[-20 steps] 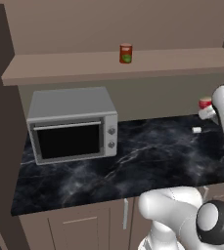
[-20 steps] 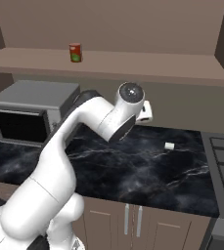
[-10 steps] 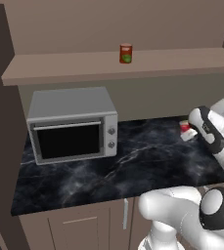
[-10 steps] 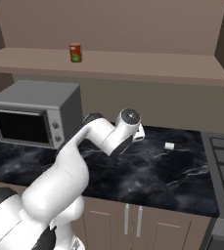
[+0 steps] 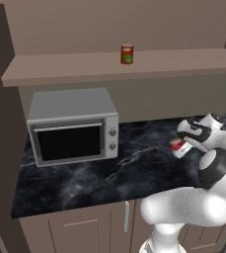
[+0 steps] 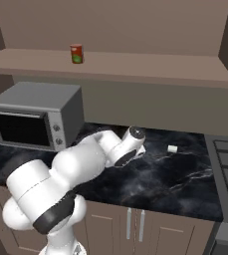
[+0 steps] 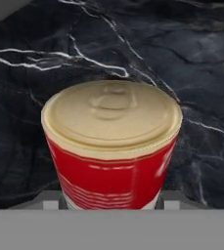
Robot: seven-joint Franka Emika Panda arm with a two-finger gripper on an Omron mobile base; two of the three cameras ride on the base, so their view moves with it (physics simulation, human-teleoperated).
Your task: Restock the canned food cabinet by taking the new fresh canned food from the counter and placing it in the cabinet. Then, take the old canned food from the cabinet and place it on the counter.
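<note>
Cabinet ledge above you carries the orange-red can, upright, over the microwave. Microwave stands on the black marble counter at your left. Note the gripper low over the counter's right part, fingers closed tight on the red can with cream band, held tilted. Small white object lies nearby on the counter.

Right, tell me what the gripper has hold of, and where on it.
The gripper holds the red can with the cream-white band, clamped by its sides low on the body, above the counter.
</note>
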